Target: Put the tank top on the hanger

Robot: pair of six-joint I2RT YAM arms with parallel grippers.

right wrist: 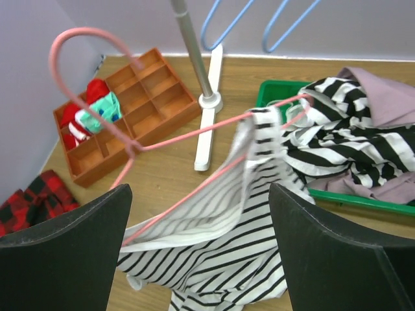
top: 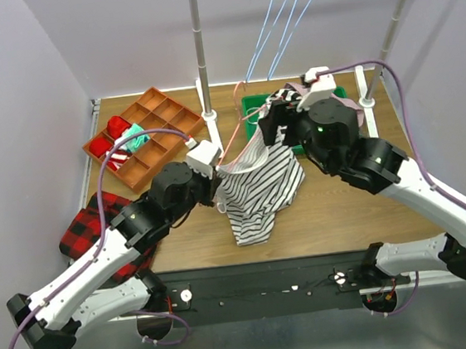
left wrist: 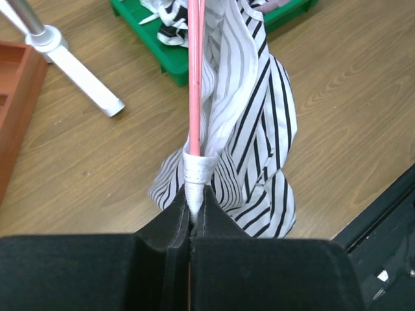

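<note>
The tank top (top: 260, 190) hangs in a bunch over the table's middle, its hem resting on the wood. The pink hanger (top: 234, 141) runs through it. My left gripper (top: 215, 179) is shut on a white strap of the tank top (left wrist: 253, 129) where it wraps the hanger wire (left wrist: 194, 91); in the left wrist view the gripper (left wrist: 192, 202) pinches that band. My right gripper (top: 275, 126) hovers above the top's far end. In the right wrist view it (right wrist: 201, 220) is wide open and empty above the tank top (right wrist: 227, 259). The hanger (right wrist: 188, 137) has one strap over its right end.
A green bin (top: 251, 106) at the back holds a bolder striped garment (right wrist: 343, 139) and a mauve one (right wrist: 389, 103). An orange compartment tray (top: 147, 133) is back left. Light blue hangers (top: 283, 19) hang on a rack with poles (top: 198, 45). A red plaid cloth (top: 88, 227) lies left.
</note>
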